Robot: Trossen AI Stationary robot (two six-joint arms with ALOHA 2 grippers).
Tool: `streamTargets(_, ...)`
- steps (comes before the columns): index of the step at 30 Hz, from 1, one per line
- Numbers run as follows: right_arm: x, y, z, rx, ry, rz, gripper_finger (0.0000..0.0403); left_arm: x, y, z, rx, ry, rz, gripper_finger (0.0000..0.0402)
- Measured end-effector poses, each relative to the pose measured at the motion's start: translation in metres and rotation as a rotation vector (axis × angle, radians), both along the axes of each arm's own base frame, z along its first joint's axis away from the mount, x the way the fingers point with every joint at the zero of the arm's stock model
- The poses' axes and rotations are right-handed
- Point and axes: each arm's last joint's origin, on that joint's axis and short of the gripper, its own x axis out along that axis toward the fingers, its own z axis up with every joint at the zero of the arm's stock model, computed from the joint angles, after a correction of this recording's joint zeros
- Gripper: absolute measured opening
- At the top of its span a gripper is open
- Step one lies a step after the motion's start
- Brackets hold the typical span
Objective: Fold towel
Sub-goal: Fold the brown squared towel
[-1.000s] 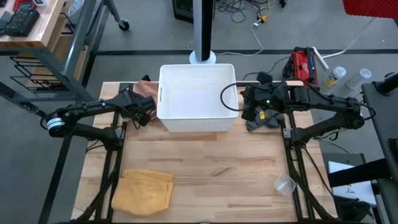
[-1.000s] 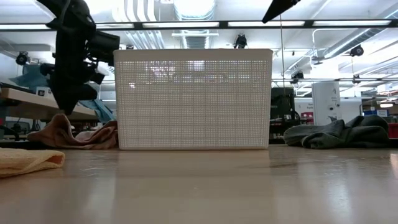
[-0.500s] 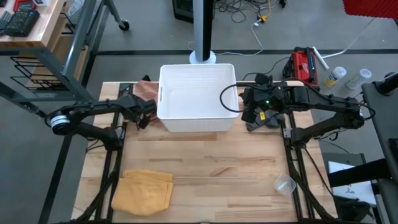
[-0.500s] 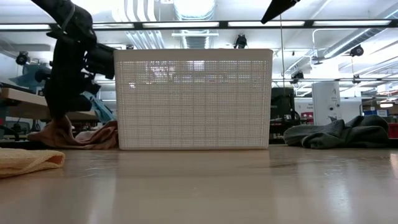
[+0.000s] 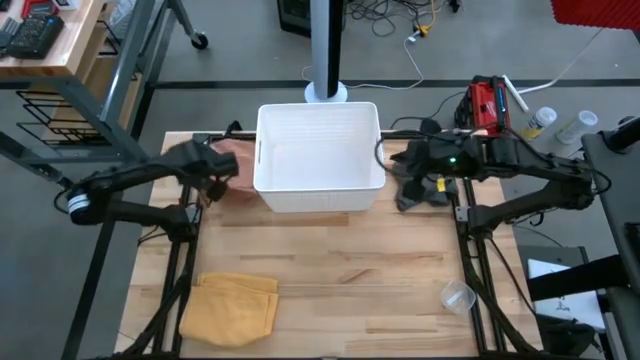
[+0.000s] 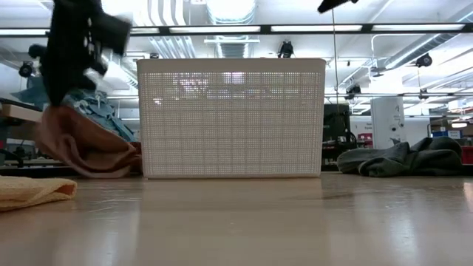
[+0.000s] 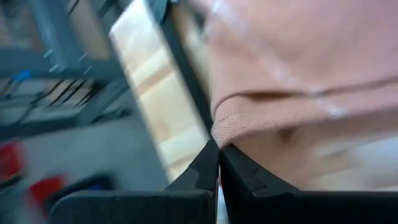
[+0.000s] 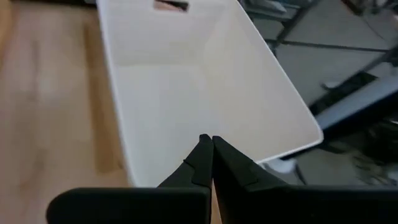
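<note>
A pinkish-brown towel [image 5: 237, 160] sits at the table's far left, beside a white basket [image 5: 318, 155]. My left gripper [image 7: 217, 148] is shut on it. In the low view the gripper [image 6: 66, 96] stands above the table with the towel [image 6: 85, 144] hanging from it. My right gripper [image 8: 208, 140] is shut on nothing, at the basket's right side [image 5: 408, 163], above a grey cloth [image 5: 425, 192]. A folded yellow towel [image 5: 230, 305] lies at the near left. My left gripper pinches a thick rolled or folded edge of the brown towel [image 7: 249, 121] between its two fingertips. The fingers come from above. The held part is lifted and the cloth hangs slack below; its lower end [image 6: 118, 164] lies on the table against the basket.
The white basket [image 6: 230, 118] stands at the middle of the far edge, between both arms. A clear plastic cup [image 5: 457, 296] sits near the right front. The wooden table's middle [image 5: 340, 250] is bare.
My left gripper has gone down onto the brown towel, taken hold of it, then risen and moved toward the table's left edge. One end of the towel is lifted clear; the other stays on the table by the basket. My right arm has drawn back slightly toward the right edge.
</note>
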Motion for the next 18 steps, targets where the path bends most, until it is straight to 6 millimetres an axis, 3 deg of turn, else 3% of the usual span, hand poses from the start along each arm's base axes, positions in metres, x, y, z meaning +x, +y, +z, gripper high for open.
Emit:
streamTargets(5,-0.01,0.002,0.005,0.038,-0.057,0.024,0.0,-0.02,-0.012,0.059,0.127,-0.293,-0.031,0.0)
streamTargets(11,-0.002,0.004,-0.006,0.074,-0.092,0.076,0.0,-0.047,-0.025,0.118,0.286,-0.542,-0.082,0.0)
streamTargets(14,0.007,0.004,-0.017,0.088,-0.114,0.122,0.0,-0.05,-0.029,0.137,0.342,-0.644,-0.156,0.0)
streamTargets(18,0.02,0.006,-0.035,0.103,-0.199,0.195,0.0,-0.037,-0.032,0.156,0.337,-0.826,-0.369,0.0)
